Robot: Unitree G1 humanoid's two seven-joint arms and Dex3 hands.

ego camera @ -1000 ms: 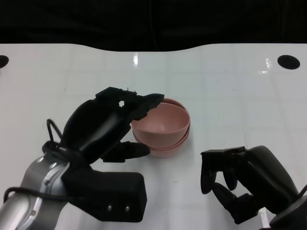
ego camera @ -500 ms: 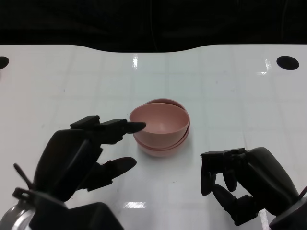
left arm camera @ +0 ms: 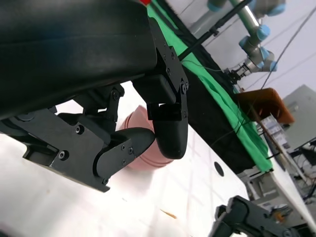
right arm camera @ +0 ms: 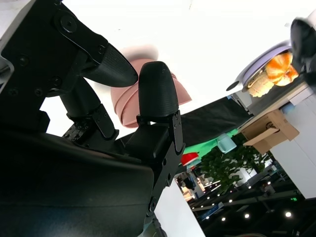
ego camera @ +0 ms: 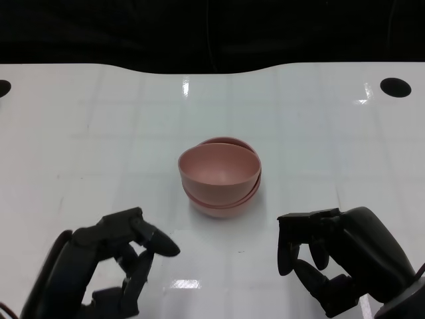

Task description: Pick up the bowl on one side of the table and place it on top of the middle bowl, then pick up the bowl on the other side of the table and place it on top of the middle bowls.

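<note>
Pink bowls (ego camera: 219, 176) sit nested in one stack at the middle of the white table (ego camera: 312, 133); the top one lies slightly tilted in the stack. My left hand (ego camera: 109, 266) is low at the near left, well apart from the stack, its fingers loosely bent and holding nothing. My right hand (ego camera: 339, 256) rests at the near right, likewise loosely bent and holding nothing. The left wrist view shows the stack (left arm camera: 143, 159) beyond the left hand's fingers (left arm camera: 170, 133). In the right wrist view the stack (right arm camera: 150, 101) shows past the right hand's fingers (right arm camera: 158, 89).
Two black round holes (ego camera: 395, 86) (ego camera: 3, 87) mark the table's far corners. The far edge of the table (ego camera: 199, 68) meets a dark backdrop. In the left wrist view, green cloth (left arm camera: 217, 94) and other robot arms (left arm camera: 252, 29) stand beyond the table.
My left hand has let go at the stack's left rim and pulled back toward the near left edge. The bowls stay stacked. The right hand has not moved.
</note>
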